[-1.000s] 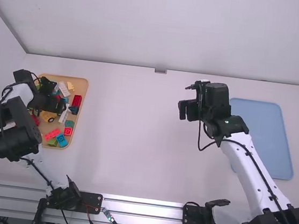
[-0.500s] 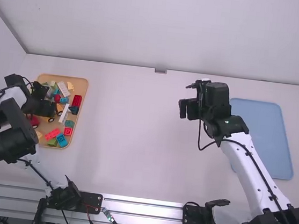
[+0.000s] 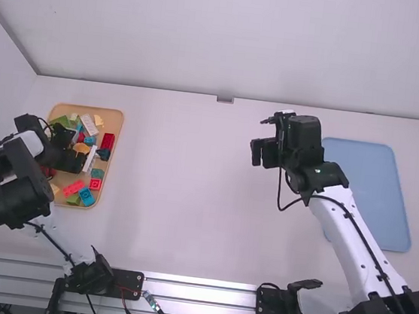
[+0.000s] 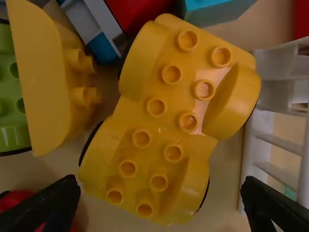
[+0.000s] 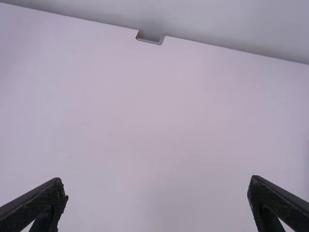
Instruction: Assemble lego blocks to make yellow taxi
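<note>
A: High view?
B: Left gripper (image 3: pixel 78 162) over the tan tray (image 3: pixel 118 135), hiding part of its pile. Right gripper (image 3: pixel 261 154) above the smooth white table (image 3: pixel 190 193), near the flat blue mat (image 3: pixel 365 190).
A: Left wrist view?
B: Left gripper (image 4: pixel 161 193) apart, the yellow base (image 4: pixel 159 126) lying between its fingers, unclamped. Glossy plastic, round hollow studs, curved fenders, black wheels.
A: Obstructions?
B: White slatted piece (image 4: pixel 260 140) beside one finger; contact cannot be told. Red piece (image 4: pixel 21 198) by the other. Yellow curved block (image 4: pixel 41 82) and green block (image 4: pixel 12 92) alongside, red brick (image 4: pixel 140 14) just beyond.
A: Right wrist view?
B: Right gripper (image 5: pixel 158 187) wide apart, textured black fingers, matte tabletop beneath.
</note>
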{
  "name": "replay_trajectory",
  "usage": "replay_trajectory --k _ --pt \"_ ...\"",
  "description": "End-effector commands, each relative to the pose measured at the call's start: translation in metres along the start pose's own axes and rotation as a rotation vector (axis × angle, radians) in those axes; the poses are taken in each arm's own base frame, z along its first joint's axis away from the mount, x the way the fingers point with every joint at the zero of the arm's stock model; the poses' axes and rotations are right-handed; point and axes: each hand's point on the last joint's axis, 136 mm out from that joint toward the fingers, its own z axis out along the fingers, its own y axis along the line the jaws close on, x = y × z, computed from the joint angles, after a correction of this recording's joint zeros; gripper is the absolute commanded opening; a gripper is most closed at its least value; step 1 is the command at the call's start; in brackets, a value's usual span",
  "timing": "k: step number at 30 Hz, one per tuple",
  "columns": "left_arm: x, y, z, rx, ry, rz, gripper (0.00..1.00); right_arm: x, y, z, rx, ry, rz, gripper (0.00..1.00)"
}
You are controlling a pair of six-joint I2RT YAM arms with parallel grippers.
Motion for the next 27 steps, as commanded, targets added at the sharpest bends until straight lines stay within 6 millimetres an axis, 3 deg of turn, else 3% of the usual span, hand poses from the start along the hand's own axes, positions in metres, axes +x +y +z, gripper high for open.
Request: replay_trajectory --k 1,7,20,27 --pt "0.003 -0.006 0.005 0.022 0.01 0.017 0.89 -0.013 0.0 -0.005 0.004 -0.029 -0.002 0.99" --pt "-0.001 -0.012 0.005 0.044 -0.008 0.108 0.96 -0.014 0.0 -0.005 0.003 -0.03 -0.001 0.99" --pt "0.004 -0.02 0.019 0.046 -0.052 0.167 0.88 -0.015 0.0 -0.005 0.003 -0.037 -0.003 0.99" --pt "-0.005 -0.014 0.019 0.021 -0.089 0.133 0.87 -0.014 0.0 -0.005 0.003 -0.033 -0.002 0.99"
